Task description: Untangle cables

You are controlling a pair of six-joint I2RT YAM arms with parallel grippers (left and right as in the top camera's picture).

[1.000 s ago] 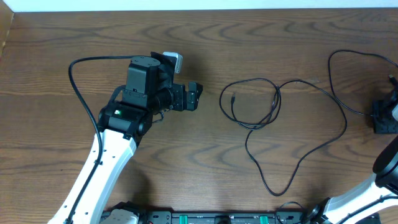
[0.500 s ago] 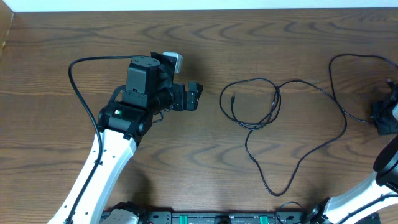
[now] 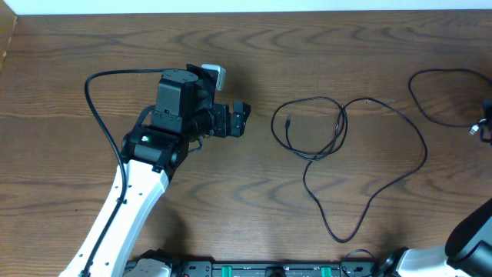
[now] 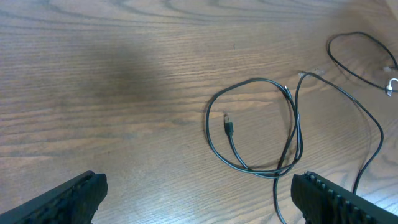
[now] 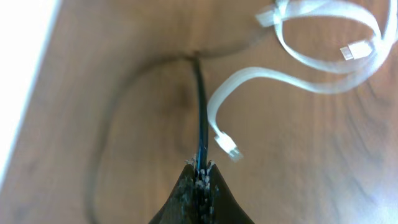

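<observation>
Cables, overhead: 1 looped black cable (image 3: 338,131) lies mid-counter (image 3: 231,200). Left wrist: left fingers (image 4: 71,194) are released, near that loop. Right wrist: right fingers (image 5: 186,196) are clenched on another black cable (image 5: 200,118) beside a white strand (image 5: 236,81). The step looks like drawing it clear; the next move probably calls for parting the strands.

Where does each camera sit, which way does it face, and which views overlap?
Overhead: above the table, looking straight down; left arm and right arm's edge show.
Left wrist: held up, facing the looped black cable; open left gripper at the bottom corners.
Right wrist: close over the wood, along a second black cable pinched by the right gripper; white cable beyond.
Shared: overhead and left wrist both show the looped cable.
</observation>
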